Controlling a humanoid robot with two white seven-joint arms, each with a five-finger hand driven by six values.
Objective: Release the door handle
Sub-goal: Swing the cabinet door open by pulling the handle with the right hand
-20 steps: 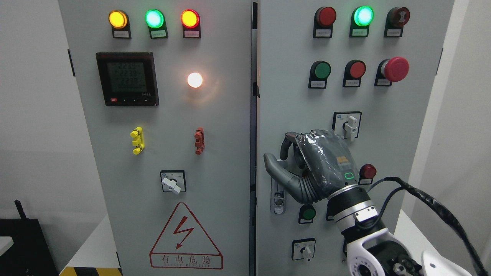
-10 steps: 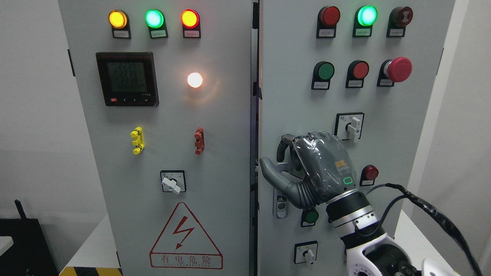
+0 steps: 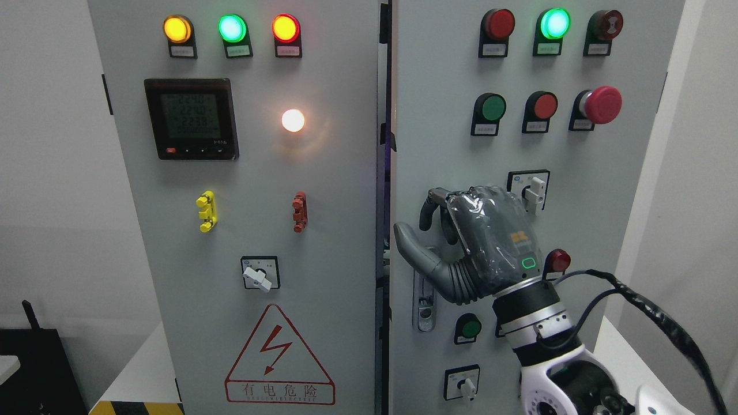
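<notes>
Door handle (image 3: 425,291) on grey cabinet door (image 3: 576,155), right hand (image 3: 490,242) over it.

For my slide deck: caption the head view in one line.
Right hand curled at the door handle of the right cabinet door, opened slightly, indicator lamps lit above.

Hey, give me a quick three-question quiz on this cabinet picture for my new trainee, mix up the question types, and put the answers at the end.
1. True or false: the right hand has its fingers curled at the door handle of the right door.
2. What colour is the lit lamp in the right door's top row?
A. red
B. green
C. yellow
3. Fill in: the digital meter sits on the ___ door.

Key
1. true
2. B
3. left
</notes>
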